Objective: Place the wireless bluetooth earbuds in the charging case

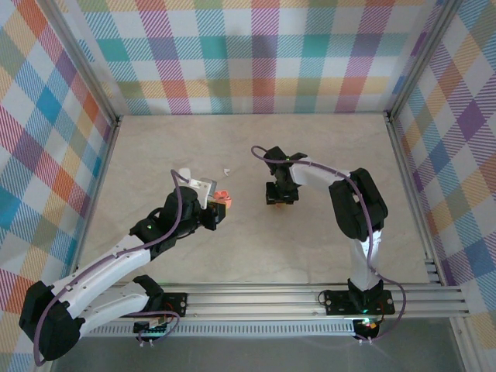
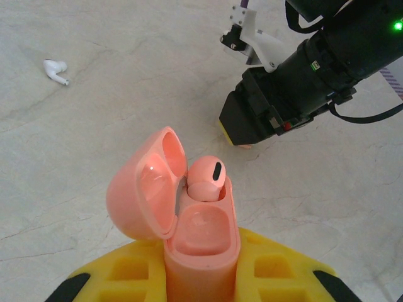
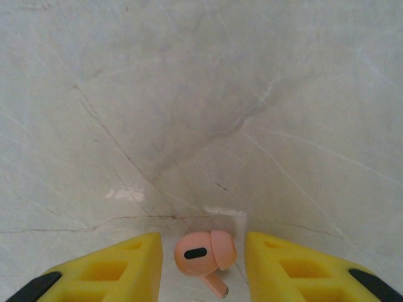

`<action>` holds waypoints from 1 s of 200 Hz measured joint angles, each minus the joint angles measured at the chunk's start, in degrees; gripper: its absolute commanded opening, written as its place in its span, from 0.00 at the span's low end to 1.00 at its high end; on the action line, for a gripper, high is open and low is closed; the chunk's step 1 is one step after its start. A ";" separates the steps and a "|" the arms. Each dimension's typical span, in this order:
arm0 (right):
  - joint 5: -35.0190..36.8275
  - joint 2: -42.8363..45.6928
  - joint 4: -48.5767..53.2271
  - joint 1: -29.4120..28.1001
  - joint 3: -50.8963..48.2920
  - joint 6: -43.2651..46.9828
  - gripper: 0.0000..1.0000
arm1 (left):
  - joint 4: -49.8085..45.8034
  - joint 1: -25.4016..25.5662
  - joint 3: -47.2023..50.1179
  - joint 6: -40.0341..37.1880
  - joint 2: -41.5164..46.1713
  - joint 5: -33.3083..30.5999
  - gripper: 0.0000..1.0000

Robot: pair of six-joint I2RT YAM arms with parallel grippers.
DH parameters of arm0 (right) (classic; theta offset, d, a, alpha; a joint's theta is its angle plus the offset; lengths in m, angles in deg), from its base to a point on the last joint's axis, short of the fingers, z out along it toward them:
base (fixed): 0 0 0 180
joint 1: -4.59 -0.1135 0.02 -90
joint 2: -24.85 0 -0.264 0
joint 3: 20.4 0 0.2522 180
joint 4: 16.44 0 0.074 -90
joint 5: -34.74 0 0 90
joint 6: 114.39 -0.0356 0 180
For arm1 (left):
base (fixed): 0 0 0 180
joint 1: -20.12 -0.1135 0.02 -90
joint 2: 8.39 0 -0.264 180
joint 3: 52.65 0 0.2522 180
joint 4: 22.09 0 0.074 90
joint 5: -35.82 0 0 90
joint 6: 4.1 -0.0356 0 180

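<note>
Your left pincer (image 1: 219, 204) is clamped on the open pink case (image 2: 201, 245), low centre of the left wrist view, with one pink earbud (image 2: 204, 179) seated inside. Your right pincer (image 1: 280, 199) stands apart around a second pink earbud (image 3: 203, 255), which lies on the table (image 3: 189, 94) at bottom centre and touches neither finger. A white earbud (image 2: 55, 70) lies at the upper left.

Table (image 1: 256, 147): pale beige, marble-look, thin dark veins, a few whitish scuffs. Plaid walls (image 1: 263, 54) on left, back and right, multicolour checks. Aluminium rail (image 1: 263, 296) along near edge. Frame posts (image 1: 84, 62) at back corners.
</note>
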 measured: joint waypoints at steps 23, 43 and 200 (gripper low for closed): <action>-0.07 0.00 -0.02 0.00 -0.02 0.00 0.39 | 0.00 0.00 0.00 -0.22 0.02 -0.02 0.00; -0.31 0.00 -0.02 0.00 -0.02 0.02 0.36 | 0.00 0.00 0.00 -0.31 0.28 -0.04 0.00; -0.37 0.04 0.37 0.00 -0.02 0.04 0.25 | -0.02 0.00 1.09 -2.62 2.80 1.62 0.00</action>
